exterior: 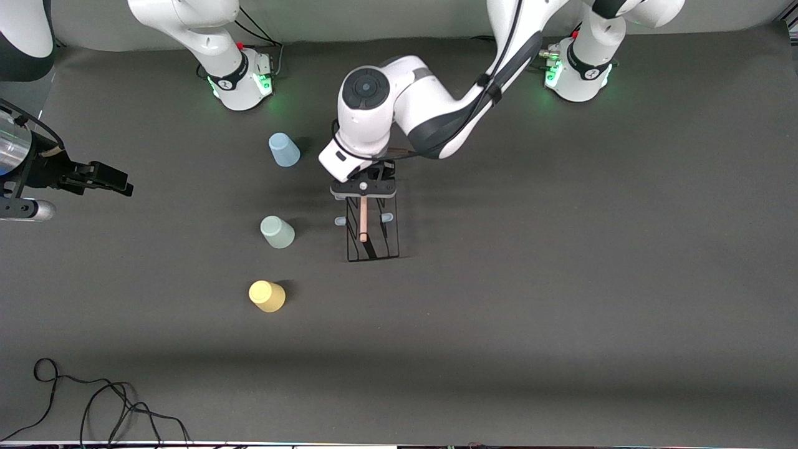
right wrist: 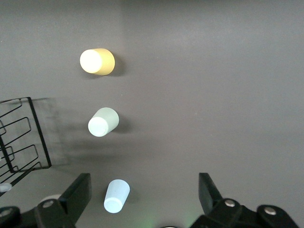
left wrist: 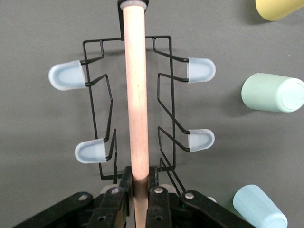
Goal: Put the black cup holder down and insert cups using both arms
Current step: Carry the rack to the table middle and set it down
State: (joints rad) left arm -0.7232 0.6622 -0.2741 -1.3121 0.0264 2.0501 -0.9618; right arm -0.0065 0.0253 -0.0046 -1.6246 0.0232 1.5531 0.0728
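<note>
Right end effector [right wrist: 145,202] hangs over the tabletop [exterior: 561,280] at the right arm's end, fingers spread wide, holding nothing. Three smooth tapered plastic cups stand upside down in a row: light blue cup [exterior: 284,150], grey-green cup [exterior: 277,232], yellow cup [exterior: 267,296] nearest the front camera. Beside them, left end effector [left wrist: 138,187] is clamped on the wooden rod handle [left wrist: 136,95] of the black wire cup holder [exterior: 372,237], mid-tabletop, pegs pale-tipped.

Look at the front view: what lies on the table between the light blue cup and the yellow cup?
The grey-green cup stands between the light blue cup and the yellow cup, the three in a row. The front view shows it.
</note>
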